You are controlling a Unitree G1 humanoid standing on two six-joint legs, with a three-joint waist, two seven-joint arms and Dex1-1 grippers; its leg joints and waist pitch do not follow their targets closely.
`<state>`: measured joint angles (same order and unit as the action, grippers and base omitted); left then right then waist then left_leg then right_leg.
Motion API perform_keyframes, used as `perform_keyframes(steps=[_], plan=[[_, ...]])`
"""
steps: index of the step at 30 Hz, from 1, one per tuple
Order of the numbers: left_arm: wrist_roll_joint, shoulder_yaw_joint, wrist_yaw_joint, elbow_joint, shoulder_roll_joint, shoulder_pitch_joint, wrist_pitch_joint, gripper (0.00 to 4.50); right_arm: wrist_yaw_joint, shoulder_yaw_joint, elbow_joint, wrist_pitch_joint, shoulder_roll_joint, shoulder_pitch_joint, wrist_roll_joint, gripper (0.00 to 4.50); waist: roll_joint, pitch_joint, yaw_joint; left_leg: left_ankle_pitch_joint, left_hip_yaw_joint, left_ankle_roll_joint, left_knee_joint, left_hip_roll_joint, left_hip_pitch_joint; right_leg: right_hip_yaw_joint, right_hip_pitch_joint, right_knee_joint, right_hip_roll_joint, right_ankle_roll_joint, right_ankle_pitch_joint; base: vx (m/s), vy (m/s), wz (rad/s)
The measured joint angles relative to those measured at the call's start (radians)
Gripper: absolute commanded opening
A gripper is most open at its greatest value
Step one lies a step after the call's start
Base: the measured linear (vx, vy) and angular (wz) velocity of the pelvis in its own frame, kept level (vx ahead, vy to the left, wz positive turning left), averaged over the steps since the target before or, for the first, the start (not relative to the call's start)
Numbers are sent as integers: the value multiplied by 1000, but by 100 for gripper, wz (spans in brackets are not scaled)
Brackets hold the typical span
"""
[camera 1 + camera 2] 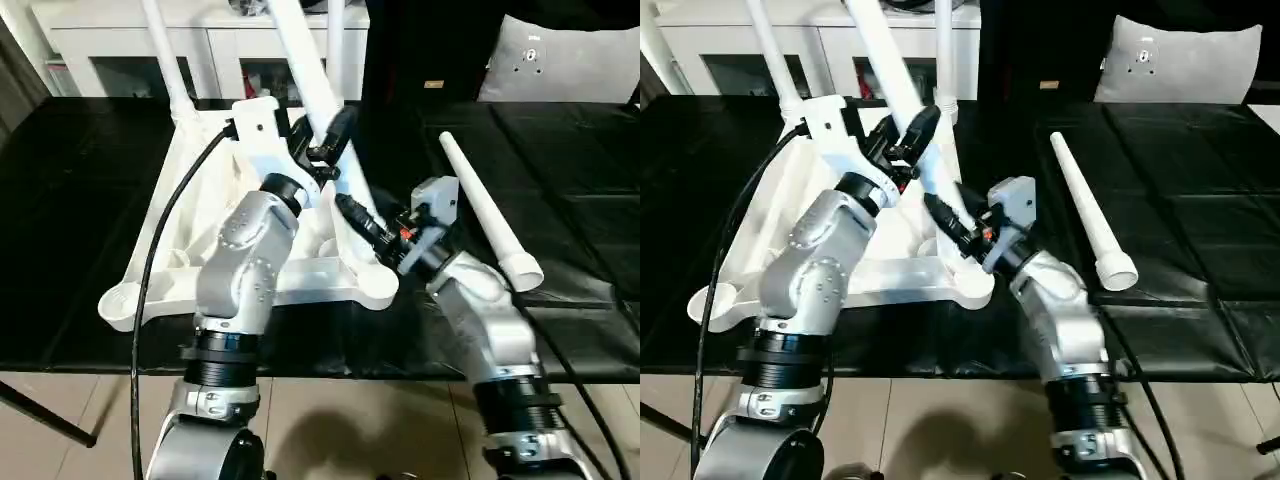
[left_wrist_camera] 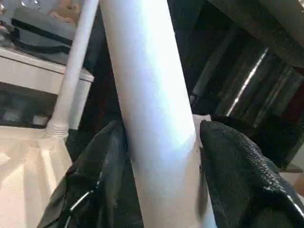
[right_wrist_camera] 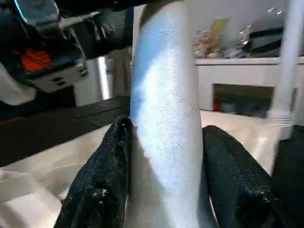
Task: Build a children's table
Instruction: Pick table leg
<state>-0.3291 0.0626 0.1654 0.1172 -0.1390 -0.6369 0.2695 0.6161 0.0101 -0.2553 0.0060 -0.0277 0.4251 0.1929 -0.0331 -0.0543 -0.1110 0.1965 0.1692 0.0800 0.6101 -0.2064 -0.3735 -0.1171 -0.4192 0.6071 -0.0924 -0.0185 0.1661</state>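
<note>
Grippers of a two-armed robot meet on one white leg (image 1: 318, 95) of a children's table, whose square tabletop (image 1: 190, 240) lies upside down, ribbed underside up, on a black work surface (image 1: 70, 200). That leg leans away from the robot, its lower end at the near corner socket (image 1: 375, 285) on the robot's right. The left gripper (image 1: 332, 140) takes the leg higher up; in the left wrist view one black finger (image 2: 95, 175) sits on each side of the tube, pressed to it as far as that close view allows. The right gripper (image 1: 365, 222) grips the same leg low down, just above the socket, and the right wrist view shows its fingers (image 3: 102, 175) set against both sides of the tube. Two more legs stand upright in the far corners: one on the robot's left (image 1: 165, 60), one on the right (image 1: 337, 40). The near left socket (image 1: 118, 300) holds nothing. A fourth leg (image 1: 490, 215) lies flat on the black surface to the right of the tabletop, apart from it, wide end toward the robot. A white cabinet (image 1: 150, 50) stands behind the work surface.
</note>
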Motion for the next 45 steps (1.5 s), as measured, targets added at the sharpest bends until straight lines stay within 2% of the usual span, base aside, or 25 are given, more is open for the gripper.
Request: perform_keyframes(steps=[2, 4, 11, 18, 25, 27, 30, 32, 34, 38, 40, 42, 44, 45], plan=[[-2, -3, -1, 7, 0, 0, -12, 235, -6, -7, -10, -18, 5, 0, -7, 186, 0, 0, 1, 0, 0, 0, 0, 0, 0, 0, 0, 0, 0, 0, 0, 0, 0, 0], [-2, -2, -1, 17, 0, 0, -14, 209, -11, -14, -26, -37, 5, 0, -14, 186, -1, 1, 3, 0, 0, 0, 0, 0, 0, 0, 0, 0, 0, -1, 0, 0, 0, 0], [-41, -5, 4, 24, 0, 0, -10, 193, -23, -20, -39, -86, -2, -9, -35, 186, -2, 1, 10, 0, 0, 0, 0, 0, 1, 0, 1, 0, 0, -1, -1, 0, 0, 0], [-188, 58, 2, 26, -3, 8, 94, 186, -22, -34, -72, -125, -17, -21, -64, 186, -2, 1, 23, 0, 0, 0, 0, 0, 1, 0, 1, 0, 0, -7, -4, 0, 0, 0], [-226, 76, -12, 38, -3, 8, 94, 182, -23, -41, -82, -127, -23, -16, -71, 186, -2, 1, 22, 0, 0, 0, 0, 0, 1, 0, 1, 0, 0, -6, -4, 0, 0, 0], [-225, 78, -19, 44, -2, 8, 88, 182, -21, -44, -93, -127, -23, -9, -70, 256, -2, 1, 22, 0, 0, 0, 0, 0, 1, 0, 1, 0, 0, -6, -4, 0, 0, 0], [-222, 103, -41, 68, 0, 6, 60, 182, 11, -59, -95, -125, -23, 2, -58, 276, -2, 1, 24, 0, 0, 0, 0, 0, 1, 0, 1, 0, 0, -2, -1, 0, 0, 0], [-216, 126, -48, 91, 7, -5, 48, 181, 57, -56, -82, -92, -23, 2, -8, 303, -2, 1, 23, 0, 0, 0, 0, 0, 1, 0, 1, 0, 0, -2, -1, 0, 0, 0], [-214, 148, -52, 103, 18, -24, 38, 181, 96, -55, -61, -54, -26, 2, 38, 310, -2, 1, 22, 0, -1, 0, 0, 0, 1, 0, 1, 0, 0, -3, -2, 0, 0, 0], [-215, 155, -50, 105, 34, -45, 28, 180, 129, -43, -52, -41, -30, 4, 86, 347, -3, 1, 18, 0, -1, -1, 0, 0, 2, 0, 1, 0, 0, -7, -5, 0, 0, 0], [-215, 157, -45, 124, 52, -48, 27, 180, 139, -22, -43, 46, -70, 13, 123, 359, -3, 1, 17, 0, -1, -1, 1, 0, 3, 0, 1, 0, 0, -8, -5, 0, 0, 0], [-212, 159, -35, 136, 75, -48, 27, 180, 121, 37, -45, 159, -126, 42, 154, 391, -3, 1, 17, 0, -1, -1, 1, 0, 4, 0, 1, 0, 0, -8, -6, 0, 0, 0], [-203, 158, -12, 137, 92, -48, 28, 180, 109, 74, -61, 196, -160, 66, 166, 391, -3, 1, 18, 0, -1, -1, 1, 0, 4, 0, 2, 0, 0, -8, -6, 0, 0, 0], [-200, 157, 4, 136, 97, -48, 29, 180, 105, 89, -80, 217, -177, 83, 170, 409, -3, 1, 18, 0, 0, -1, 1, 0, 4, 0, 2, 0, 0, -8, -6, 0, 0, 0]])
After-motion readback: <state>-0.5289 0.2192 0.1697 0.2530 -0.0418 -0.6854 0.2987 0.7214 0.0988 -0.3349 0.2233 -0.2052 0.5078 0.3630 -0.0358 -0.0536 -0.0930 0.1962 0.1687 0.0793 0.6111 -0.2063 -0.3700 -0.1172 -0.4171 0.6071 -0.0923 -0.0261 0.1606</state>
